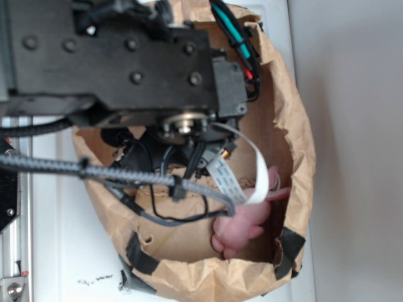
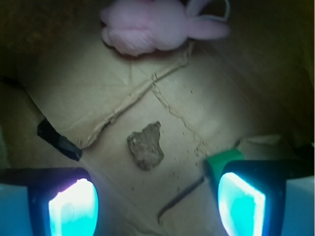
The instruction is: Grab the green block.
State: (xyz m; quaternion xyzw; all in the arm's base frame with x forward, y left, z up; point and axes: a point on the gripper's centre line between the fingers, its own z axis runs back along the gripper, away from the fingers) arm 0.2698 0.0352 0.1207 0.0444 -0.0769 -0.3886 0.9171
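In the wrist view, two gripper fingers fill the lower corners, their pads glowing pale blue-white, set wide apart with nothing between them; the gripper hangs over the crumpled brown floor of a paper bag. The green block lies just beside the right-hand finger, at its upper inner edge; only one green corner shows, the rest hidden behind the finger. Whether block and finger touch cannot be told. Near the middle of the floor sits a brown rock-like lump, apart from both fingers. A thin dark strip lies low, between the lump and the block. A piece of black tape marks the left fold. At the top edge rests a pink plush bunny, partly cut off by the frame.

In the exterior view, the black robot arm and its cables cover most of the bag; the bunny peeks out beneath a white ribbon cable. The block and the fingers are hidden there. No readable writing or brand shows anywhere.
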